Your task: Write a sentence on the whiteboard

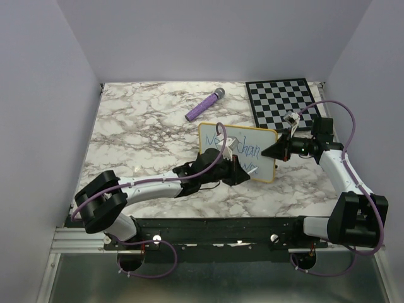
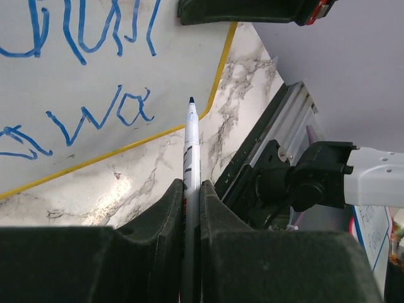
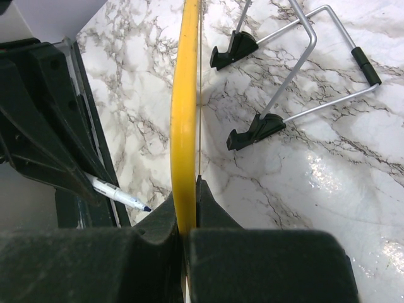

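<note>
Yellow framing marks out the whiteboard [image 1: 243, 148], which is propped right of centre on the marble worktop [image 1: 145, 132]. Its white face is tilted back and turned towards the arm bases. The board's right edge is clamped between the closed fingers of the right pincer [image 3: 185, 211]. In the right wrist view the frame is seen edge-on, running straight away from those fingers. A wire stand [image 3: 303, 69] with black feet is set on the marble behind the board.

The left pincer [image 2: 191, 189] is closed on a white marker pen [image 2: 191, 142], which is gripped lengthwise with its blue tip pointed at the board's lower right corner. The tip is placed just right of the letters "wa" in the sentence [image 1: 248, 151]. In the right wrist view a narrow gap is seen between tip and frame, so contact with the face cannot be confirmed.

A broad stretch of marble is left open to the left of the board. The strip between the board and the near rail is mostly open marble. A checkered board [image 1: 282, 101] is laid at the back right, apart from the whiteboard, and a purple cylinder [image 1: 205, 105] is laid beyond it, well apart.

The board's long sides are run left to right across the worktop, with the right end slightly nearer the arms. The blue lines of writing are laid along that axis.
</note>
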